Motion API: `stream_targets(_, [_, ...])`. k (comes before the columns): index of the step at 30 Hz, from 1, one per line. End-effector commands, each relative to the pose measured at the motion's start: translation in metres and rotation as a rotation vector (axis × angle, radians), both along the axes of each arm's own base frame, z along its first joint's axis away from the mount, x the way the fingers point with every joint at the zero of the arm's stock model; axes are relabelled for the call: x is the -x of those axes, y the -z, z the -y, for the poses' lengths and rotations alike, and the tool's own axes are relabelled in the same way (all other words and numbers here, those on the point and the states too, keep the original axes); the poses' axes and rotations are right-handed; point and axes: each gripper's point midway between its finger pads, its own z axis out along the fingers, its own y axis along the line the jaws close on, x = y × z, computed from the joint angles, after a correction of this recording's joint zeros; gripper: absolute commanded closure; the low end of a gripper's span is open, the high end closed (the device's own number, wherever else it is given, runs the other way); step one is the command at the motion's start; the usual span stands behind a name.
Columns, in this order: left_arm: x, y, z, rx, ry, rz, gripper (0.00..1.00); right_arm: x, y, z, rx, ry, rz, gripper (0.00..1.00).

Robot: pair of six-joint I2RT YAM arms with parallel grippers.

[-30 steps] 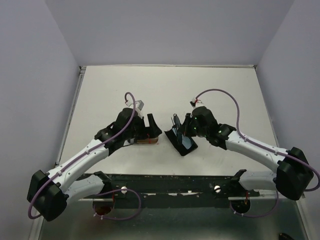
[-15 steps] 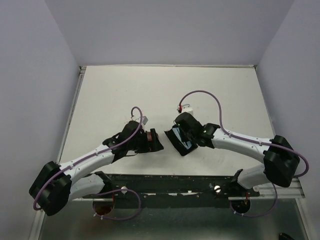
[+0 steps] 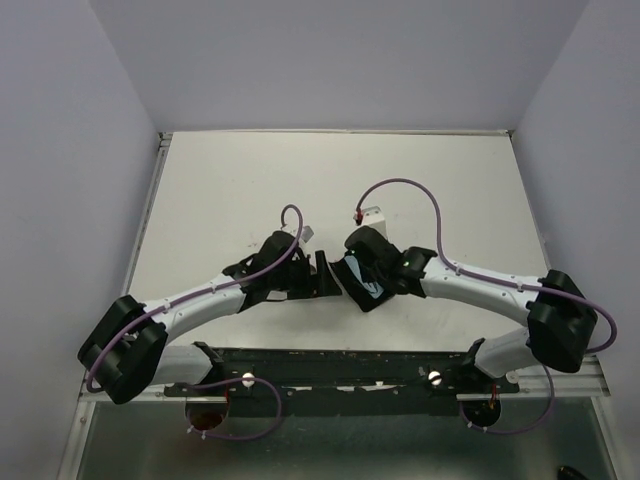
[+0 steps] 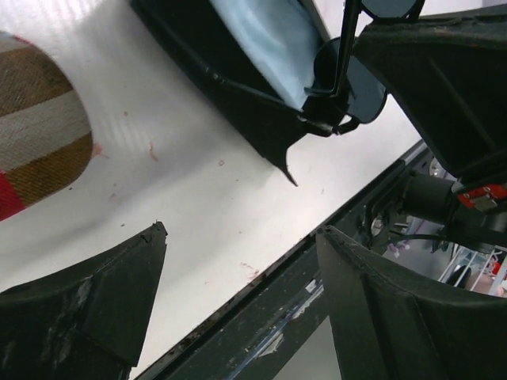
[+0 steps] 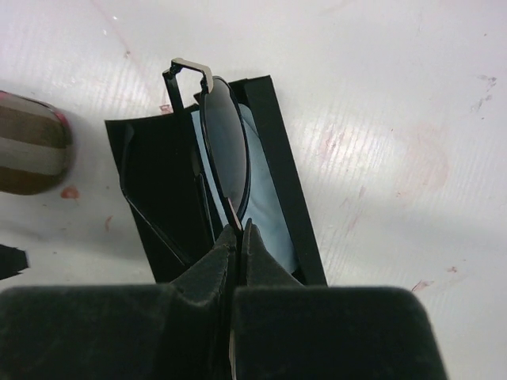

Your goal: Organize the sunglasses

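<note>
My right gripper (image 5: 239, 229) is shut on the rim of the black-framed sunglasses (image 5: 226, 138) and holds them on edge over the open black case (image 5: 273, 202), which shows a light blue lining. In the left wrist view, the sunglasses (image 4: 360, 91) hang at the case's (image 4: 230, 75) near end, under the right gripper's body. My left gripper (image 4: 242, 231) is open, with only bare table between its fingers, just left of the case (image 3: 373, 295). From above, the left gripper (image 3: 322, 275) and right gripper (image 3: 356, 268) stand close together.
A plaid tan-and-black case (image 4: 40, 150) lies on the white table left of the black case and also appears in the right wrist view (image 5: 32, 146). The dark front rail (image 3: 330, 365) runs along the table's near edge, close below both grippers.
My left gripper has swung right, off the plaid case and up to the black case. My right gripper has come down slightly with the sunglasses, over the open case.
</note>
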Motion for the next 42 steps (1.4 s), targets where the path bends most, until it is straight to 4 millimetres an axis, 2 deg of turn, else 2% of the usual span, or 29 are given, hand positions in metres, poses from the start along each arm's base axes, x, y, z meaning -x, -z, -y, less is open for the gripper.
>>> stream_targets(1, [-0.006, -0.037, 0.019, 0.097, 0.05, 0.067, 0.16, -0.005, -0.043, -0.01, -0.211, 0.11, 0.063, 0.99])
stream_targets(4, [-0.008, -0.054, 0.019, 0.129, 0.049, 0.109, 0.17, -0.009, -0.054, -0.007, -0.378, 0.143, 0.036, 0.99])
stream_targets(8, [-0.017, -0.08, 0.019, 0.15, 0.022, 0.188, 0.19, -0.008, -0.068, -0.021, -0.656, 0.062, -0.02, 0.99])
stream_targets(10, [-0.027, -0.087, 0.013, 0.11, -0.023, 0.22, 0.21, -0.003, -0.076, -0.029, -0.723, 0.018, -0.031, 0.99])
stream_targets(13, [-0.035, -0.099, 0.011, 0.093, -0.049, 0.256, 0.34, 0.002, -0.083, -0.032, -0.772, -0.007, -0.034, 0.99])
stream_targets(15, [-0.039, -0.105, 0.013, 0.093, -0.048, 0.275, 0.39, 0.011, -0.084, -0.037, -0.807, -0.038, -0.069, 0.99])
stream_targets(17, [-0.041, -0.108, 0.014, 0.079, -0.045, 0.274, 0.49, 0.01, -0.09, -0.039, -0.85, -0.044, -0.064, 0.99])
stream_targets(19, [-0.041, -0.11, 0.015, 0.077, -0.036, 0.278, 0.49, 0.01, -0.092, -0.038, -0.875, -0.035, -0.065, 0.99])
stream_targets(22, [-0.038, -0.118, 0.017, 0.081, -0.016, 0.291, 0.49, 0.005, -0.088, -0.033, -0.893, -0.005, -0.068, 0.99])
stream_targets(26, [-0.03, -0.132, 0.01, 0.084, -0.023, 0.336, 0.44, -0.011, -0.07, -0.018, -0.938, 0.115, -0.102, 0.99])
stream_targets(31, [-0.016, -0.152, -0.013, 0.096, -0.075, 0.404, 0.43, -0.022, -0.057, -0.002, -1.214, 0.239, -0.216, 0.99])
stream_targets(34, [-0.011, -0.153, -0.029, 0.105, -0.133, 0.433, 0.42, -0.028, -0.056, 0.005, -1.314, 0.295, -0.241, 0.99])
stream_targets(36, [-0.01, -0.151, -0.034, 0.116, -0.154, 0.445, 0.39, -0.031, -0.059, 0.002, -1.351, 0.291, -0.254, 0.99])
stream_targets(38, [-0.013, -0.143, -0.034, 0.1, -0.164, 0.436, 0.38, -0.029, -0.065, -0.005, -1.39, 0.254, -0.281, 0.99])
stream_targets(42, [-0.028, -0.129, -0.019, 0.033, -0.148, 0.385, 0.41, -0.025, -0.071, -0.013, -1.405, 0.184, -0.305, 0.99])
